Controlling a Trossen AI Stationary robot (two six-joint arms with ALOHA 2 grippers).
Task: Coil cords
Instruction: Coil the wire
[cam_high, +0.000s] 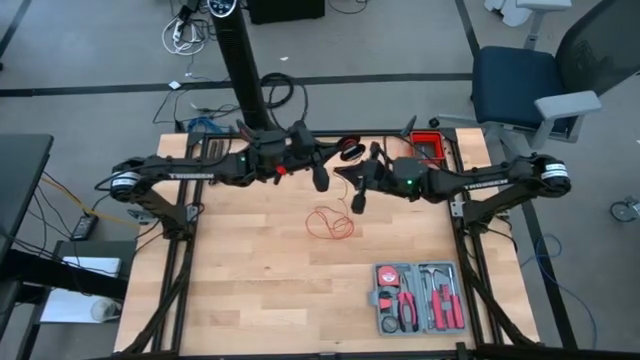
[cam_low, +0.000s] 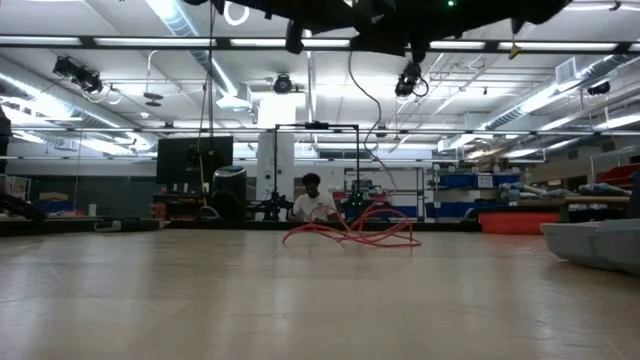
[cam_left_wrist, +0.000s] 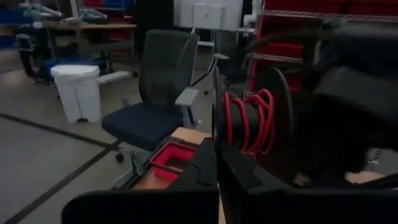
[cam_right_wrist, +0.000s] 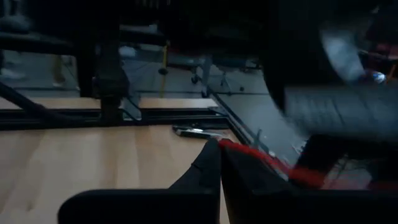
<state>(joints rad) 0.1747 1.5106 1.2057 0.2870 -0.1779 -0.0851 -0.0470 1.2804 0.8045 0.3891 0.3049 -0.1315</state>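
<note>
Red cord (cam_high: 329, 222) is lying in a loose tangle on the wooden worktop (cam_high: 260, 270), near its middle — one strand is rising to my right gripper (cam_high: 358, 203), whose jaws are pinching shut on it (the red line is running between them in the right wrist view). My left gripper (cam_high: 320, 179) is hovering over the far side with its jaws closed on the rim of a black spool (cam_left_wrist: 252, 121) wound with more red cord. A grey tool case (cam_high: 418, 297) is sitting at the near right corner.

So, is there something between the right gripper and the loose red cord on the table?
Nothing visible stands between them. The right gripper, shut, hangs above the table, just beside the loose loops of the red cord, and a strand of that cord already runs between its fingertips in the right wrist view.
</note>
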